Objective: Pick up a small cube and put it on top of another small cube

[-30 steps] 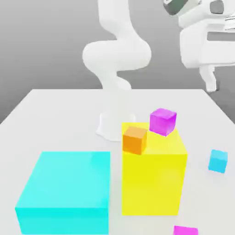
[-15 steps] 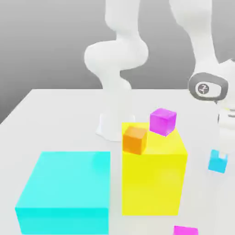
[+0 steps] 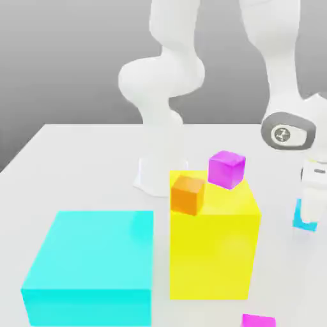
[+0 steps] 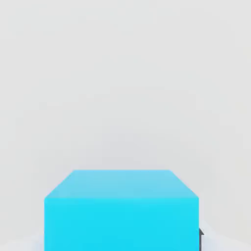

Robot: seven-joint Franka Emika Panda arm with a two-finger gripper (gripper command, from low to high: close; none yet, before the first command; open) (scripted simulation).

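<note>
Exterior view: gripper (image 3: pixel 314 207) clamped on the small blue cube (image 3: pixel 305 219) at the exterior view's right.
Hand view shows the cube's broad face and upper face, partly hidden by the gripper in the exterior view; the latter shows orange (image 3: pixel 188 195) and magenta (image 3: pixel 227 169) cubes on the yellow block (image 3: pixel 212 255).

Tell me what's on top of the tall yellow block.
Two small cubes show on top of the yellow block: an orange one and a magenta one. The patches of its top directly beneath and behind them are covered.
</note>
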